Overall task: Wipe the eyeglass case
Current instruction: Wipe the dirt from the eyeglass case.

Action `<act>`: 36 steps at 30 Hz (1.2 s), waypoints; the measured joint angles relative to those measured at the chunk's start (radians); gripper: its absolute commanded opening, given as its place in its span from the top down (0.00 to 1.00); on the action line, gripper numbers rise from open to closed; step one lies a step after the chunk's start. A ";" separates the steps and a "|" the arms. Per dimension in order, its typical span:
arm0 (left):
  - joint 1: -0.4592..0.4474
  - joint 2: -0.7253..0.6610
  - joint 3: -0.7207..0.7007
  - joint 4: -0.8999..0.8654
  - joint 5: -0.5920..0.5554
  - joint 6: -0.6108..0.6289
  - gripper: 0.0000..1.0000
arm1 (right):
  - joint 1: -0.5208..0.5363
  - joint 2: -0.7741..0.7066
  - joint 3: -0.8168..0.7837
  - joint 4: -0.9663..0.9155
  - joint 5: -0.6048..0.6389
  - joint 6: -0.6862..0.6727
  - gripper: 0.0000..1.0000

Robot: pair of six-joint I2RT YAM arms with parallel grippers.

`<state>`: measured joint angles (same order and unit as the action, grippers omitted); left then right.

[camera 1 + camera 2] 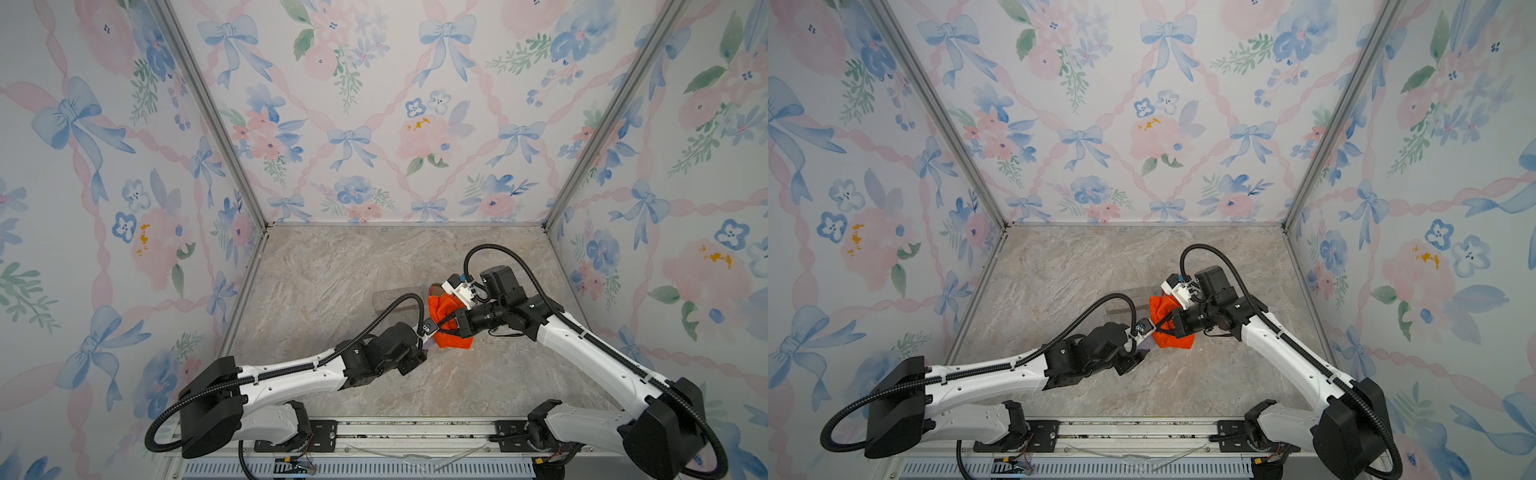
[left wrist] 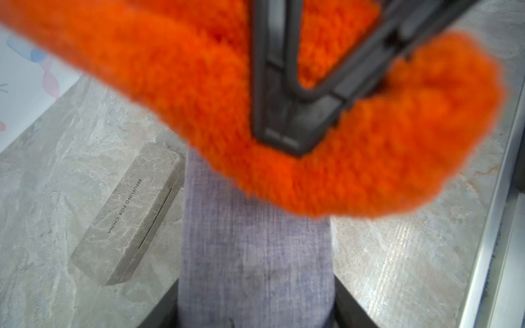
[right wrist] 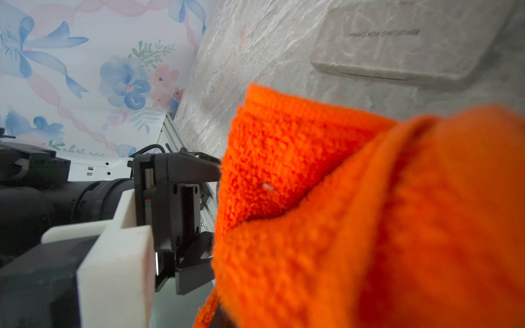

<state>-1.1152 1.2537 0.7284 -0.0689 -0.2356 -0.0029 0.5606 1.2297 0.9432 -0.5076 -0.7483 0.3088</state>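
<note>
**Desk [image 1: 332, 270]:** marble-patterned surface inside a booth of floral and bow wallpaper.

**Task item:** a lilac-grey woven-fabric eyeglass case [image 2: 255, 255] is held over near the middle of the desk, on its right half, where the two arms meet. No writing can be seen on its exposed face. It is raised off the desk.

**Left hand [image 3: 204, 220]:** clamped on the near end of the lilac-grey case, one finger on each long side.

**Right hand [image 2: 289, 133]:** fingers drawn together on an orange terry cloth [image 1: 442, 305]. The fingertips are pressed into the pile. The cloth is bunched over the far end of the lilac-grey case and hides that end entirely. In both top views it shows as a crumpled orange mass between the two wrists.

**Second item:** a marble-patterned case [image 2: 127, 215] lies flat and closed on the desk. It is beside the held case, nearer the back wall, with neither hand on it. Its finish nearly matches the desk, so it is faint in a top view [image 1: 395, 301].

**Markings:** the lid of the marble-patterned case carries the printed words "REFUELING FOR CHINA" in small dark capitals along its length. The same line appears in the right wrist view but is too blurred to read there. No other legible label was found.
</note>
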 measured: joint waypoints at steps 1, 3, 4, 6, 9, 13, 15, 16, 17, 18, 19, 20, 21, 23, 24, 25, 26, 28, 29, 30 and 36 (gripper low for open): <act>0.000 -0.002 0.000 0.000 0.000 0.001 0.80 | 0.009 0.006 -0.004 0.013 -0.003 0.006 1.00; -0.001 -0.008 -0.001 -0.001 0.000 0.003 0.80 | -0.002 0.012 -0.004 0.009 -0.012 -0.003 1.00; -0.001 -0.009 -0.001 0.000 0.000 0.003 0.80 | -0.024 0.012 -0.002 -0.003 -0.024 -0.014 1.00; -0.001 -0.009 -0.001 0.000 -0.001 0.004 0.80 | -0.075 0.008 0.012 -0.040 -0.035 -0.040 1.00; -0.001 -0.010 -0.001 0.000 -0.003 0.004 0.80 | -0.112 -0.003 0.032 -0.066 -0.024 -0.051 1.00; 0.003 -0.014 -0.001 0.000 -0.004 0.003 0.81 | -0.026 0.007 0.000 0.038 -0.011 0.026 1.00; 0.006 -0.016 -0.016 0.004 -0.001 0.003 0.81 | 0.026 0.035 -0.032 0.119 -0.024 0.071 1.00; 0.007 -0.019 -0.028 0.003 0.003 0.003 0.81 | 0.039 0.050 -0.046 0.145 -0.030 0.085 1.00; 0.009 -0.020 -0.037 0.001 0.008 0.002 0.81 | 0.038 0.058 -0.056 0.155 -0.037 0.093 1.00; 0.009 -0.020 -0.045 0.002 0.011 0.002 0.81 | 0.021 0.061 -0.066 0.161 -0.051 0.097 1.00; 0.010 -0.020 -0.049 0.003 0.013 0.002 0.81 | -0.006 0.061 -0.069 0.158 -0.064 0.097 1.00; 0.011 -0.022 -0.051 0.005 0.014 0.002 0.81 | -0.041 0.056 -0.069 0.152 -0.075 0.095 1.00; 0.016 -0.024 -0.052 0.007 0.016 0.002 0.81 | -0.085 0.048 -0.064 0.140 -0.079 0.091 1.00; 0.023 -0.032 -0.052 0.009 0.015 0.003 0.81 | -0.183 0.026 -0.038 0.092 -0.065 0.079 1.00; 0.026 -0.039 -0.052 0.015 0.015 0.003 0.81 | -0.224 0.016 -0.019 0.069 -0.048 0.072 1.00; 0.026 -0.047 -0.052 0.024 0.015 0.004 0.81 | -0.259 0.006 0.005 0.047 -0.028 0.065 1.00; 0.026 -0.055 -0.052 0.034 0.014 0.007 0.81 | -0.281 0.001 0.026 0.029 -0.012 0.061 1.00; 0.026 -0.069 -0.052 0.059 0.008 0.020 0.82 | -0.292 -0.007 0.084 0.004 0.008 0.065 1.00; 0.026 -0.071 -0.052 0.069 0.003 0.029 0.82 | -0.289 -0.011 0.114 -0.003 0.010 0.070 1.00; 0.025 -0.070 -0.052 0.079 -0.008 0.042 0.83 | -0.282 -0.015 0.148 -0.006 0.014 0.075 1.00; -0.012 -0.022 -0.053 0.120 -0.159 0.159 0.82 | -0.214 -0.019 0.360 -0.024 0.032 0.104 1.00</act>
<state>-1.1271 1.2320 0.6758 0.0513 -0.3946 0.1558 0.3470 1.2102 1.3037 -0.5320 -0.7162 0.4129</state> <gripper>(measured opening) 0.608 0.087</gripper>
